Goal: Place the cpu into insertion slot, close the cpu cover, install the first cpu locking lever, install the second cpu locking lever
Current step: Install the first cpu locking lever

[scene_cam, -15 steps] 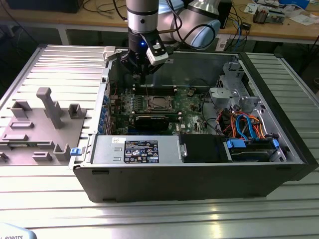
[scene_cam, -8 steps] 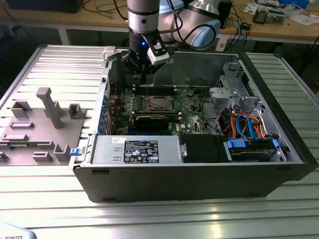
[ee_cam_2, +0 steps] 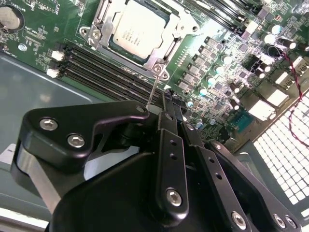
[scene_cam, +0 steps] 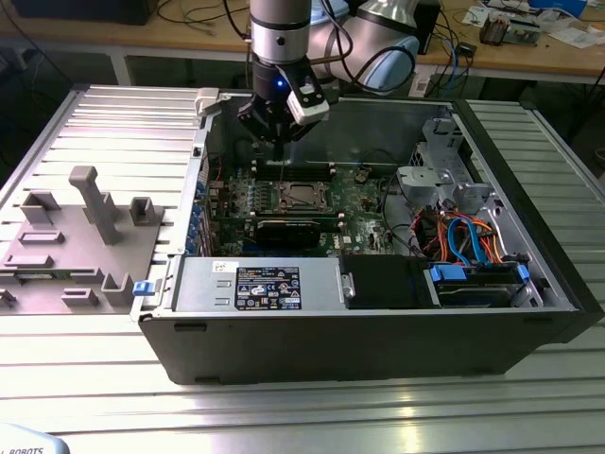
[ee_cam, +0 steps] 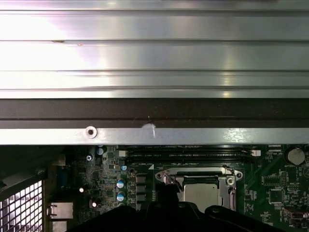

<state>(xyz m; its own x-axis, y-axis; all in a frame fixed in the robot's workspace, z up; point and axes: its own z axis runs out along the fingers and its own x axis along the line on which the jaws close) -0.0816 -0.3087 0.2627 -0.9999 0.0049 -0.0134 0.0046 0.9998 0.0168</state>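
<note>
One silver-grey square cpu (ee_cam_2: 136, 30) seated under closed silver frame cpu cover (ee_cam_2: 166, 48), frame centre; black tool (scene_cam: 277, 128) above, grip state unclear.

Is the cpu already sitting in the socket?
Yes, in the second wrist view the cpu lies flat in the insertion slot, with the cpu cover framing its edges.

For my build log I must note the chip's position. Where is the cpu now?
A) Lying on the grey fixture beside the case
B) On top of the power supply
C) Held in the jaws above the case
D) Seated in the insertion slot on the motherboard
D: in the second wrist view the cpu lies flat in the insertion slot, framed by the cpu cover.
</note>
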